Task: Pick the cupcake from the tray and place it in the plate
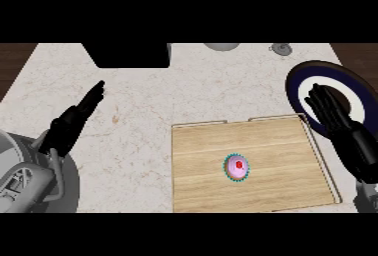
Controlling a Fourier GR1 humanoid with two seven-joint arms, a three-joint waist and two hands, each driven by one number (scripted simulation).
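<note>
The fingers of the right hand are noted straight and held together, with nothing gripped. They lie above the plate, well apart from the cupcake. The left hand is recorded at the view's left over bare counter, fingers straight, at rest and holding nothing.

The cupcake is found upright near the middle of the wooden tray, untouched, with pink icing, a red spot on top and a teal wrapper at its edge. The pick is judged not yet begun.

For the step to be done well, the right hand should be brought over the tray and lowered with thumb and fingers spread either side of the wrapper, so that the icing is not pressed. The tray's low right rim is to be cleared on approach. The plate stands just beside the tray's right edge, so a short carry is expected.

The counter is pale marble. A black block and a grey round object are noted at the far edge; their nature cannot be told.
</note>
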